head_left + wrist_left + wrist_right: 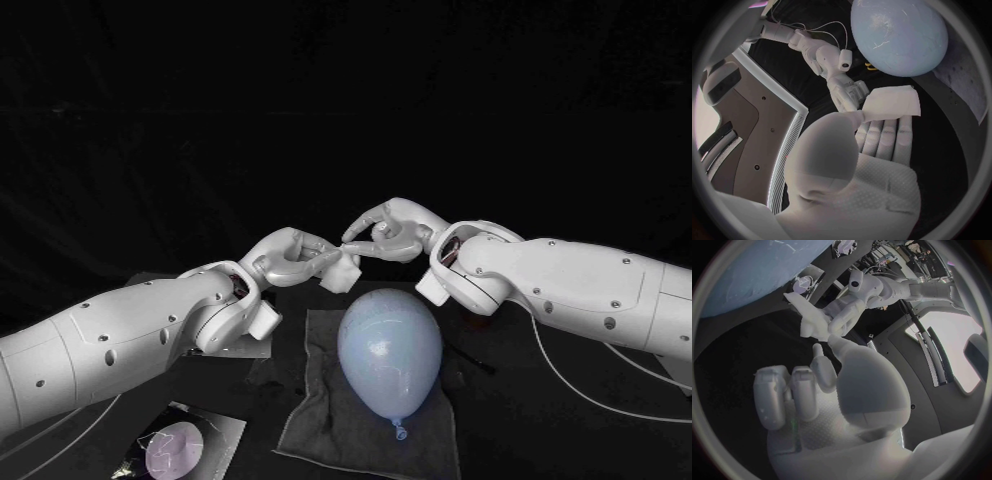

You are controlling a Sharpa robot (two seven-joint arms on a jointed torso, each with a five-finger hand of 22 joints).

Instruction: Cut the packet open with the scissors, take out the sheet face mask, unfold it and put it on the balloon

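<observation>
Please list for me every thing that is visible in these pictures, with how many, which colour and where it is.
sheet face mask: one, white, folded, held in the left hand above the table, beyond the balloon.
balloon: one, pale blue, lying on the cloth.
cloth: one, grey, spread on the table under the balloon.
packet: one, silvery with a pale pink round patch, on the table's near left part.
table: one, black.
left robot hand: one, silver, holds the mask.
right robot hand: one, silver, reaches for the mask.

Black tbl (pixel 555 430): grey cloth (pixel 307 405) mid, packet (pixel 180 447) near-left.
</observation>
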